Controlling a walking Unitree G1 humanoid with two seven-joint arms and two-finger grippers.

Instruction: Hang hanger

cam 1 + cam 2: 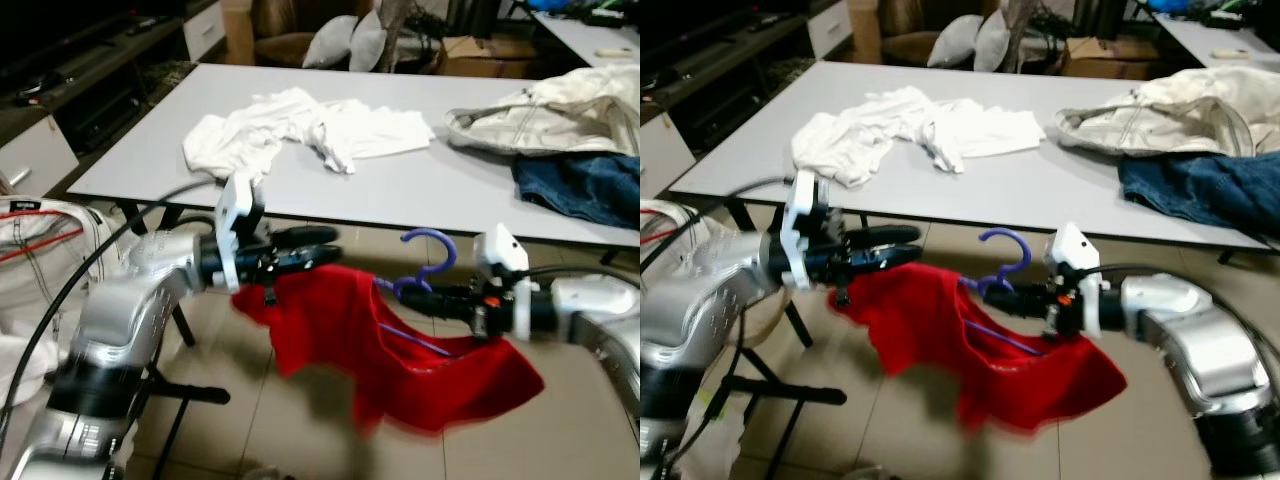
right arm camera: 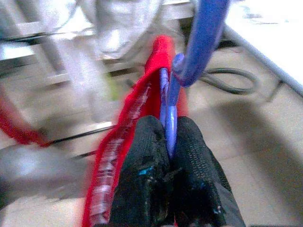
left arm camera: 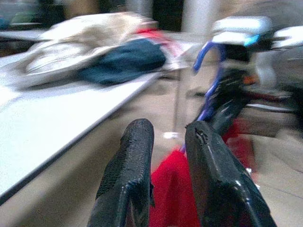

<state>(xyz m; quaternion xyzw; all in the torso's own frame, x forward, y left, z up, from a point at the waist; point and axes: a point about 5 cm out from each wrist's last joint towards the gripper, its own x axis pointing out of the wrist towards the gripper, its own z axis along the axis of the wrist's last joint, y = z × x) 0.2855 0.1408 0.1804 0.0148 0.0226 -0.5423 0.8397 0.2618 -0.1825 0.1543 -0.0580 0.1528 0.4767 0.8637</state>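
A purple hanger (image 1: 432, 252) sits inside a red garment (image 1: 420, 370) that hangs in the air in front of the table, with the hook sticking up out of the neck. My right gripper (image 1: 407, 297) is shut on the hanger's neck just below the hook; the right wrist view shows the purple hanger (image 2: 168, 101) pinched between the two fingers. My left gripper (image 1: 328, 247) is open by the garment's other shoulder, at the left. In the left wrist view the red garment (image 3: 173, 189) lies beyond the fingers. The hanger's lower bar is mostly hidden in the cloth.
The grey table (image 1: 420, 190) stands just beyond, carrying a white shirt (image 1: 300, 130), a cream jacket (image 1: 560, 110) and blue jeans (image 1: 590, 185). A white basket with red trim (image 1: 40, 240) and a black stand leg (image 1: 190, 392) are at the left. Tiled floor lies below.
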